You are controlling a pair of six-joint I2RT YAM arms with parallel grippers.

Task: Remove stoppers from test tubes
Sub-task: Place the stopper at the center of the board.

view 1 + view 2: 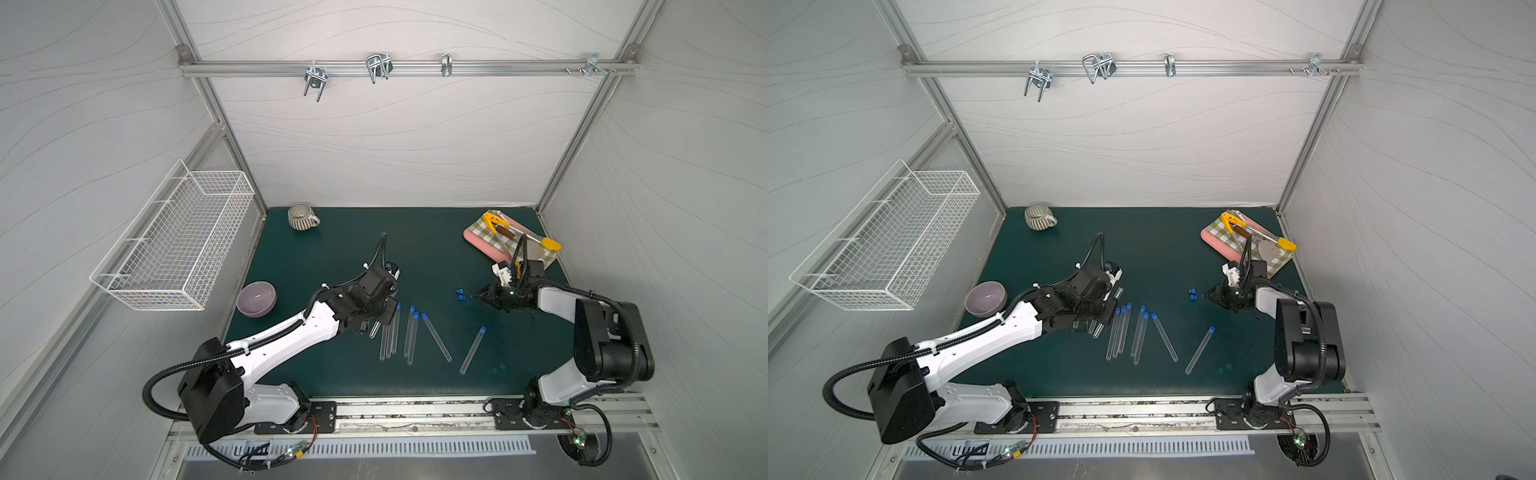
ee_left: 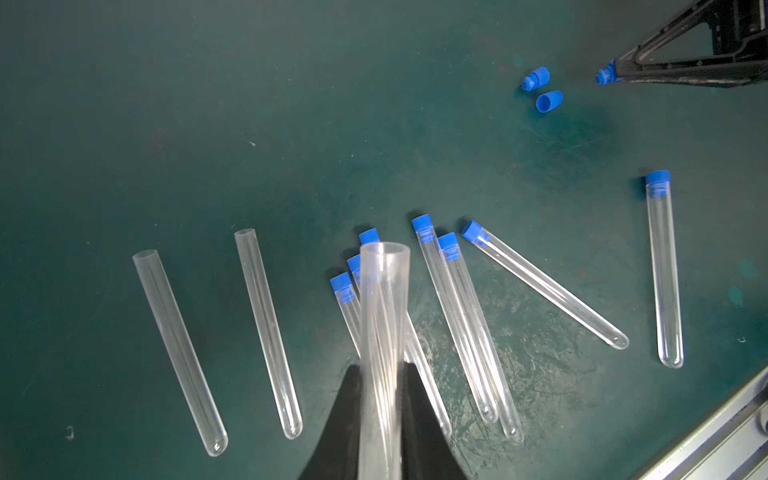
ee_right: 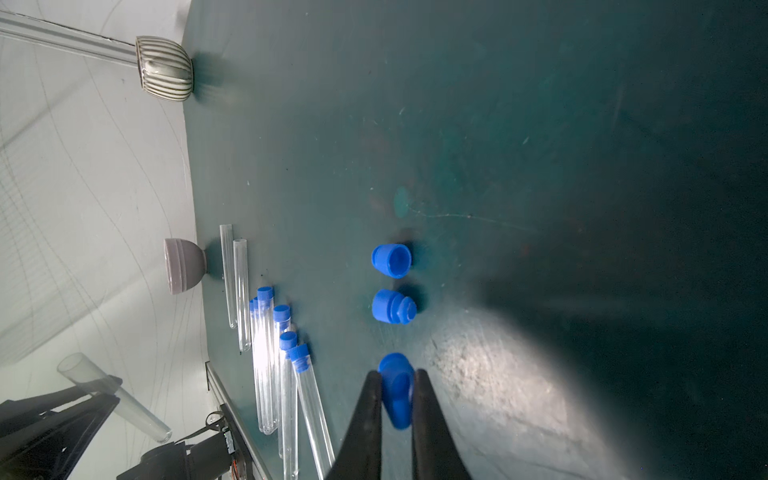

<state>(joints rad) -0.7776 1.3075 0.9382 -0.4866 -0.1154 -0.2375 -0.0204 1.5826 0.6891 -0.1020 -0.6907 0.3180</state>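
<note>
Dark green mat (image 1: 415, 249), scuffed, carries everything. Left gripper (image 2: 381, 370) is clamped across the body of the clear held tube (image 2: 384, 291), which is lifted off the mat with its mouth bare. Right gripper (image 3: 397, 376) is pinched onto one blue gripped stopper (image 3: 398, 401), low over the mat and just beside two loose stoppers (image 3: 391, 259) lying side by side. Two open tubes (image 2: 178, 349) lie near each other on the left arm's side of the group. Seven capped tubes (image 2: 457, 324) lie flat mid-mat: three bunched beneath the held tube, two touching, one slanted near them, and a lone tube (image 2: 665, 270) well apart toward the right arm. Judgement: three uncapped, seven to go. The stopper in hand wants setting down by its fellows, the held tube with the empties. Handling: the tubes look light, rigid, smooth-walled and round, so they are apt to roll on the mat, slip in the jaws, and crack if squeezed hard. Take each across the body, nearer the mouth than the rounded end, so the pull does not lever it. The stoppers are tiny, light plastic. Grip the wide flanged head outside the mouth, squarely. The bunched three look awkward to single out, so the lone tube is likely the easier pick.
</note>
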